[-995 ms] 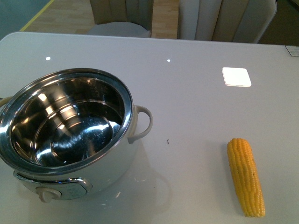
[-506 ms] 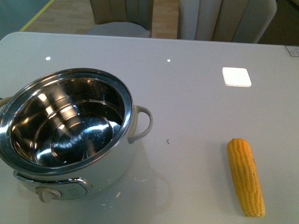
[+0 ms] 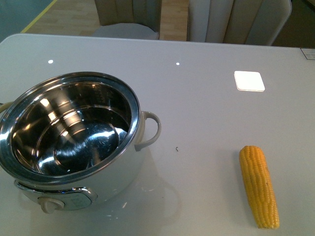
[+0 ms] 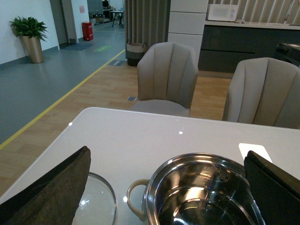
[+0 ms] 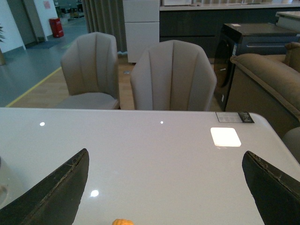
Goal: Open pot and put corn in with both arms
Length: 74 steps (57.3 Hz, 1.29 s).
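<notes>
The pot (image 3: 74,142) stands uncovered at the table's front left, and its shiny steel bowl holds nothing. Its white loop handle (image 3: 151,130) points toward the table's middle, and the control knob (image 3: 49,204) faces me. The corn (image 3: 259,184) lies on the table at the front right, well apart from the pot. Neither arm shows in the front view. In the left wrist view my left gripper (image 4: 167,152) is open above the pot (image 4: 206,197), with a glass lid (image 4: 99,202) lying beside it. My right gripper (image 5: 165,153) is open over bare table, with the corn's tip (image 5: 123,221) just below it.
A white square patch (image 3: 249,80) shows on the table at the back right. A tiny dark speck (image 3: 176,148) lies between pot and corn. Beige chairs (image 3: 236,19) stand past the far edge. The table (image 3: 197,98) is white and glossy.
</notes>
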{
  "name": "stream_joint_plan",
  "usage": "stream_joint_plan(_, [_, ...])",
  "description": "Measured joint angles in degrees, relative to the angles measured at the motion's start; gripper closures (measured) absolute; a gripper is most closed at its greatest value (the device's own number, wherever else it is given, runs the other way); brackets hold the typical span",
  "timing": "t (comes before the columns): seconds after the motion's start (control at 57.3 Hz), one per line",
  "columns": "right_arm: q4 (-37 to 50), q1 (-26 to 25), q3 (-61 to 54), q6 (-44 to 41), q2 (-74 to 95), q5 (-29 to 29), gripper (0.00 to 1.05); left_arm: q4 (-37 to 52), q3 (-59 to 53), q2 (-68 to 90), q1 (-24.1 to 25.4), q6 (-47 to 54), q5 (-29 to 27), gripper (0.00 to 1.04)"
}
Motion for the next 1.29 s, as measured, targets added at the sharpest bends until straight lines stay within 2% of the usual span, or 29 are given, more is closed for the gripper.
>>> stream_joint_plan(0.017, [-2.43, 0.17, 0.94, 0.09, 1.18, 0.52, 0.09, 0.0, 0.0, 0.0, 0.0, 0.0, 0.0, 0.07])
stream_joint_plan(0.052, [-12.66, 0.72, 5.27, 0.46, 8.17, 2.27, 0.09, 0.0, 0.0, 0.0, 0.0, 0.0, -0.02, 0.07])
stream_joint_plan(0.087, [-17.25, 0.81, 7.13, 0.68, 11.85, 2.34, 0.09, 0.0, 0.0, -0.04, 0.0, 0.0, 0.02, 0.07])
stream_joint_plan(0.14, [-22.95, 1.18, 8.7, 1.09, 16.96, 2.36, 0.09, -0.02, 0.0, -0.07, 0.0, 0.0, 0.0, 0.07])
stream_joint_plan(0.192, [-23.54, 1.36, 8.72, 1.38, 19.71, 2.38, 0.09, -0.02, 0.0, -0.07, 0.0, 0.0, -0.02, 0.07])
stream_joint_plan(0.297, [-19.28, 1.6, 8.92, 2.27, 24.68, 3.5, 0.09, -0.02, 0.0, -0.07, 0.0, 0.0, 0.0, 0.07])
stream_joint_plan(0.367, [-10.64, 2.93, 9.86, 3.58, 33.07, 4.48, 0.09, -0.02, 0.0, -0.07, 0.0, 0.0, 0.0, 0.07])
stream_joint_plan(0.611, [10.82, 5.68, 18.4, 4.26, 63.84, 4.2, 0.09, -0.04, 0.0, -0.07, 0.0, 0.0, 0.0, 0.07])
stream_joint_plan(0.751, [18.16, 7.74, 24.39, 2.93, 79.12, 7.04, 0.09, -0.04, 0.0, -0.07, 0.0, 0.02, 0.0, 0.07])
stream_joint_plan(0.925, [22.77, 9.77, 30.53, 5.7, 95.38, 6.91, 0.09, -0.04, 0.0, -0.07, 0.0, 0.0, 0.0, 0.07])
stream_joint_plan(1.292, [18.21, 10.8, 35.58, 5.42, 108.85, 2.95, 0.09, -0.04, 0.0, -0.07, 0.0, 0.0, 0.0, 0.07])
